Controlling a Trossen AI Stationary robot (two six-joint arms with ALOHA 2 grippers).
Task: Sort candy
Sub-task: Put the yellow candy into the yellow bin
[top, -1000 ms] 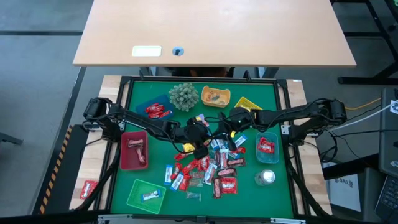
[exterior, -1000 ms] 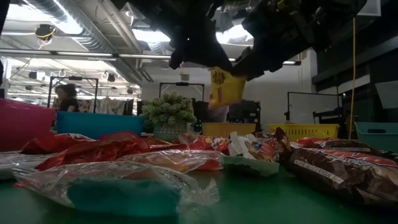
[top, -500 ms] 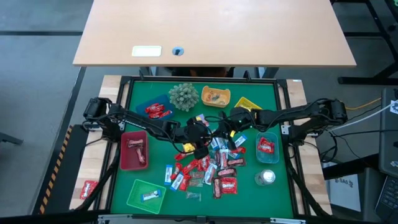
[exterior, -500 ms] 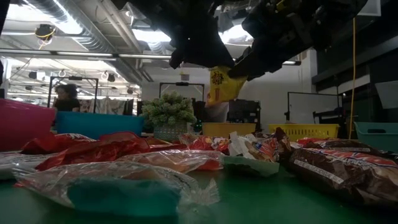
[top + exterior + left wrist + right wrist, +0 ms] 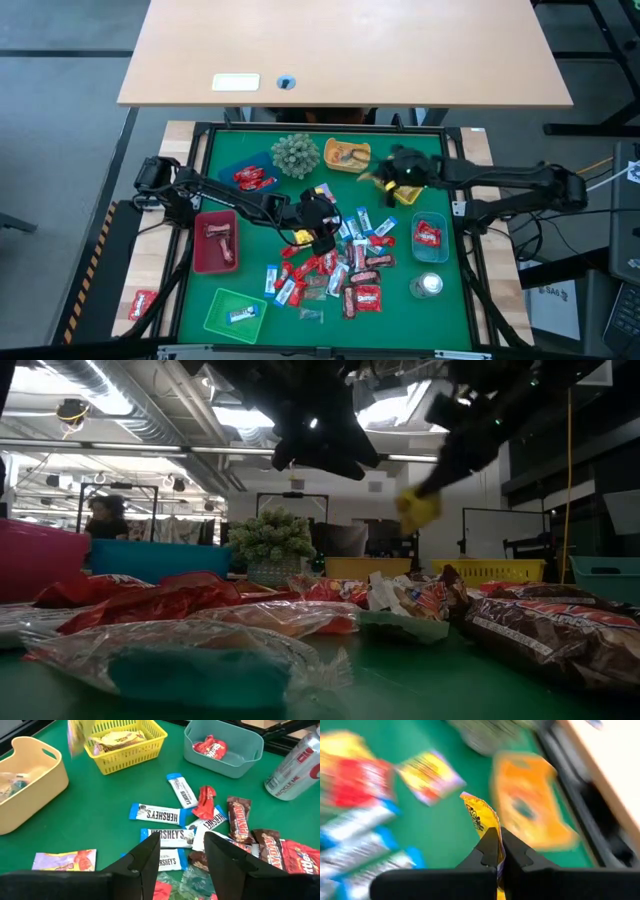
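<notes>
Right gripper (image 5: 496, 851) above desk (image 5: 400, 310) near yellow basket (image 5: 400, 166), jaws clamped on yellow candy packet (image 5: 481, 822). Left gripper (image 5: 181, 851) over candy pile (image 5: 335, 262), jaws apart, empty. Legible wrappers: HERSHEY'S bars (image 5: 157, 814), PAYDAY bar (image 5: 242, 825). Can (image 5: 295, 767) marked RECYCLE.

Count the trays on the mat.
6. Back row: blue, orange, and yellow, which is partly under the right arm. Teal at right, red at left, green at front left. None looks hidden.
</notes>
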